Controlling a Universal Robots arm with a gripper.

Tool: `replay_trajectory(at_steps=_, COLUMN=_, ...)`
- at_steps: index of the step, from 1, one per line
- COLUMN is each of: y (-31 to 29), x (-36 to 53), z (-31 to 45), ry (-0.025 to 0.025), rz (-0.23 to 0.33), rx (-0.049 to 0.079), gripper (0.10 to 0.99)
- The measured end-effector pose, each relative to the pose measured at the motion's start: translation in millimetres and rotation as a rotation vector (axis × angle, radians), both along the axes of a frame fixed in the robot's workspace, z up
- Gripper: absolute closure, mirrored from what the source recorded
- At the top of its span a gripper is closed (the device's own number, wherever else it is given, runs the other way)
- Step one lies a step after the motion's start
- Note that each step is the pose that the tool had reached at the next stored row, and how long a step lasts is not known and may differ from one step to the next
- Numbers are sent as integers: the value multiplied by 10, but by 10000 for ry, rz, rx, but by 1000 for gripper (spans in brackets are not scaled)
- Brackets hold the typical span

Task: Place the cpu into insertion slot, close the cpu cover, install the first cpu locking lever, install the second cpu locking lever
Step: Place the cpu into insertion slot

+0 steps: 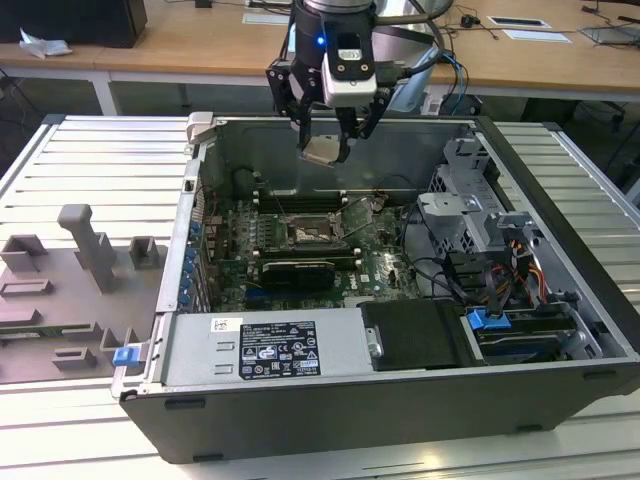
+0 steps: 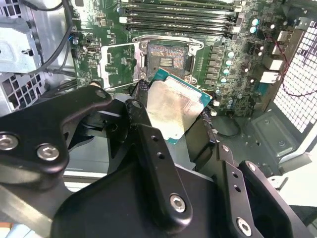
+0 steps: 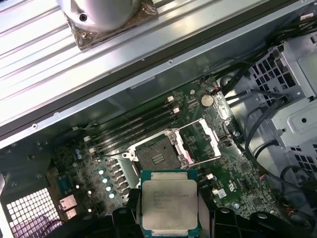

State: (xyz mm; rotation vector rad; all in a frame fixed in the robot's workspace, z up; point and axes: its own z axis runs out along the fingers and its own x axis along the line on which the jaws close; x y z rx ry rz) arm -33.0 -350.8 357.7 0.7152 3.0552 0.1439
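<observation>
My gripper (image 1: 325,150) hangs above the open computer case, shut on the cpu (image 1: 322,151). The cpu (image 3: 168,206) is a flat square chip with a dull metal top, held by its two opposite edges between the black fingers (image 2: 148,144). Below it on the green board lies the insertion slot (image 3: 157,157), its dark centre bare; in the exterior view the insertion slot (image 1: 305,233) is well below the chip. The cpu cover (image 3: 200,141) is swung open and lies beside the slot; in the second wrist view the cpu cover (image 2: 118,62) shows as a silvery frame.
A long black card (image 1: 295,270) sits just in front of the slot, and memory slots (image 3: 133,126) run behind it. A silver power supply (image 1: 265,350), a drive cage (image 1: 470,200) and loose cables (image 1: 450,270) crowd the case. A grey fixture (image 1: 85,250) stands outside at the exterior view's left.
</observation>
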Motion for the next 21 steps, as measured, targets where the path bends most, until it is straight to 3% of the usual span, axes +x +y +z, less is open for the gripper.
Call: replay_trajectory(at_steps=21, y=0, x=-38, z=-41, ry=1, rz=-2398, rx=-1, gripper=545)
